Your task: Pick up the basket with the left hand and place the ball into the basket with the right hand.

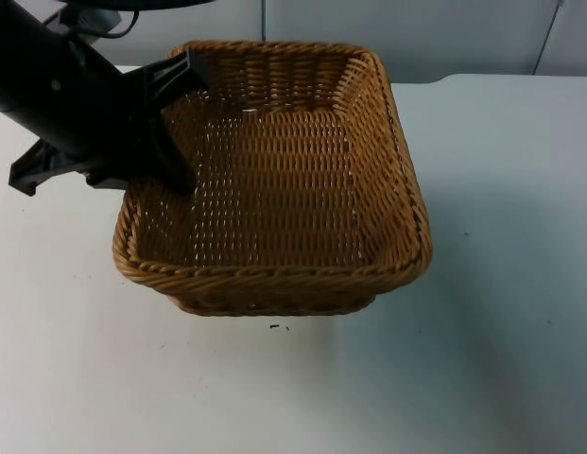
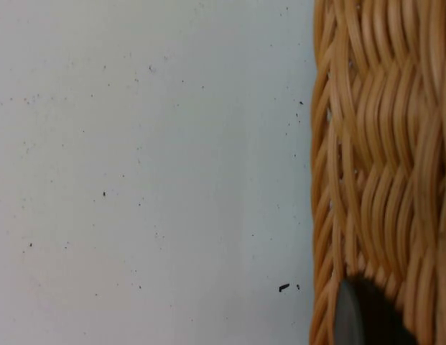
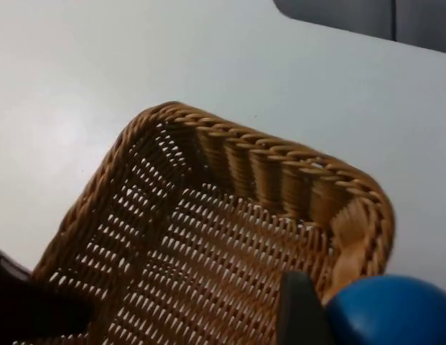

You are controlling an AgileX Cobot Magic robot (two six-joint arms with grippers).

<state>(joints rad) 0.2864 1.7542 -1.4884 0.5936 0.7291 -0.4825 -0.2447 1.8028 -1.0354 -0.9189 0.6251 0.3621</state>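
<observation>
Basket, square woven wicker, pinched by left pincer; right pincer apparently clasps smooth blue ball.

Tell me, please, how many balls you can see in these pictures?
1. A blue ball sits beside the right tool's fingertip, over the wicker basket rim. The basket is empty inside; none lies on the white table.

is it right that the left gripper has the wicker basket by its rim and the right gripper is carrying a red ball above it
Not quite: the ball is blue, not red, as the right wrist view shows. It sits beside a black finger of the right gripper, above the wicker basket. The rest holds: the left gripper has the basket by its rim in the top view.
</observation>
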